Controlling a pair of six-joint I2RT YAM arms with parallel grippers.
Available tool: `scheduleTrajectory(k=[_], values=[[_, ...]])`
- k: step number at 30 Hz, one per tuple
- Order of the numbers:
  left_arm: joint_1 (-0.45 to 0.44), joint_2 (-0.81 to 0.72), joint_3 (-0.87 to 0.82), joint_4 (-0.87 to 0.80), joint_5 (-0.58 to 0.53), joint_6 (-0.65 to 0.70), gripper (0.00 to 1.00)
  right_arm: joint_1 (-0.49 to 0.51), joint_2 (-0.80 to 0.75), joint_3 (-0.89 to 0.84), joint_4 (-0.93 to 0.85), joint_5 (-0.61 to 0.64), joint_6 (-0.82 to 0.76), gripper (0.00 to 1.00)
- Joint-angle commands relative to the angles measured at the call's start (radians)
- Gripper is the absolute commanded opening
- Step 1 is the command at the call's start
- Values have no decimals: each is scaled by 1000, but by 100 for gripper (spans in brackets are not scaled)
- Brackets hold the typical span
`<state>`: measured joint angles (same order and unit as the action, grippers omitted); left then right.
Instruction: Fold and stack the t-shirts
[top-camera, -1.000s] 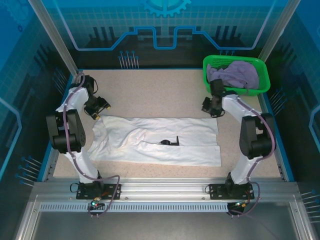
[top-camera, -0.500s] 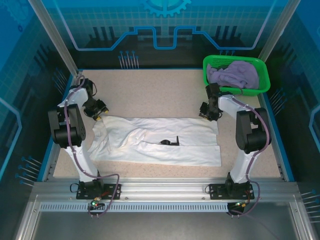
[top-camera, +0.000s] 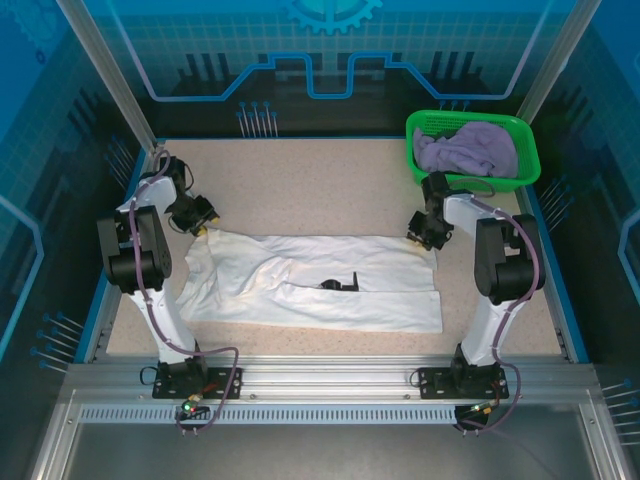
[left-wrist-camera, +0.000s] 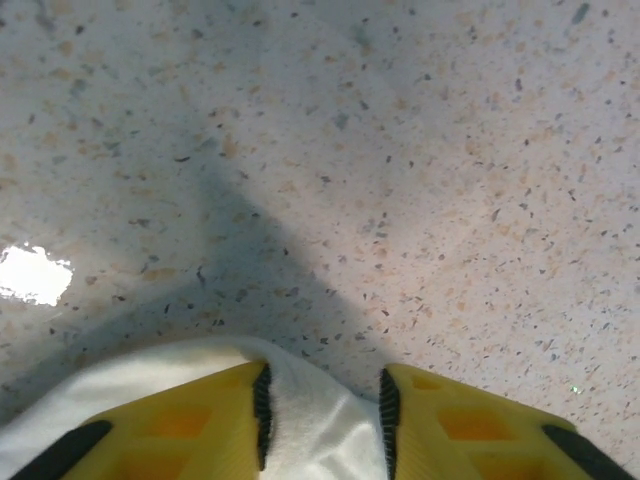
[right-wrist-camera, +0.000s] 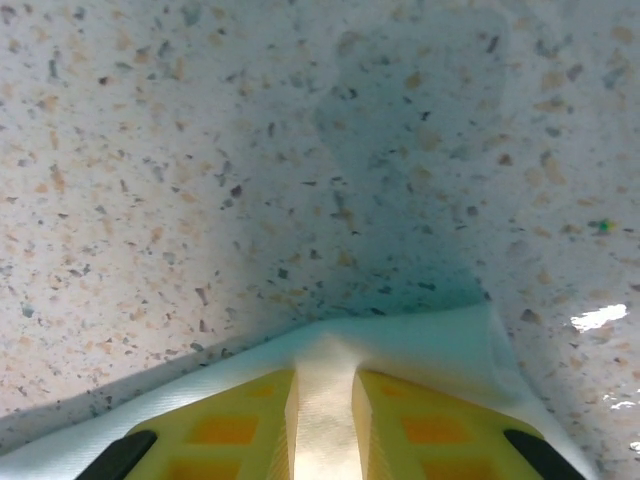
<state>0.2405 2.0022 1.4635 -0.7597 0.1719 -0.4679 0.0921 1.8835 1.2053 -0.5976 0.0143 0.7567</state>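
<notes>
The white t-shirt (top-camera: 320, 290) lies spread flat across the middle of the table, a small black print (top-camera: 340, 284) near its centre. My left gripper (top-camera: 201, 228) is at its far left corner. In the left wrist view the yellow fingers (left-wrist-camera: 200, 420) have bunched white cloth (left-wrist-camera: 320, 435) filling the gap between the pads. My right gripper (top-camera: 423, 240) is at the far right corner, and in the right wrist view it (right-wrist-camera: 322, 395) is part open over the white hem (right-wrist-camera: 420, 345). The pale lavender t-shirt (top-camera: 468, 148) lies crumpled in the basket.
The green mesh basket (top-camera: 470, 118) stands at the back right corner, just behind my right arm. Blue raised edges border the speckled tabletop (top-camera: 310, 190) left and right. The arm bases sit on the metal rail along the near edge.
My left gripper's jaws have narrowed onto the shirt's far left corner. My right gripper has shifted slightly toward the near side, staying on the far right corner. The shirt has not moved.
</notes>
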Motion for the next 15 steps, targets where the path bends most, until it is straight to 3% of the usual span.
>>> scheduleTrajectory(k=[1,7,15], values=[[6,17,-7,11,47,1,28,-28,-43,-32,-3,7,31,24],[6,18,8,26,62,2,1,-56,-42,-59,-3,1,50,24],[67,35,52,62,86,-39,0,-102,-7,-56,-14,6,102,23]])
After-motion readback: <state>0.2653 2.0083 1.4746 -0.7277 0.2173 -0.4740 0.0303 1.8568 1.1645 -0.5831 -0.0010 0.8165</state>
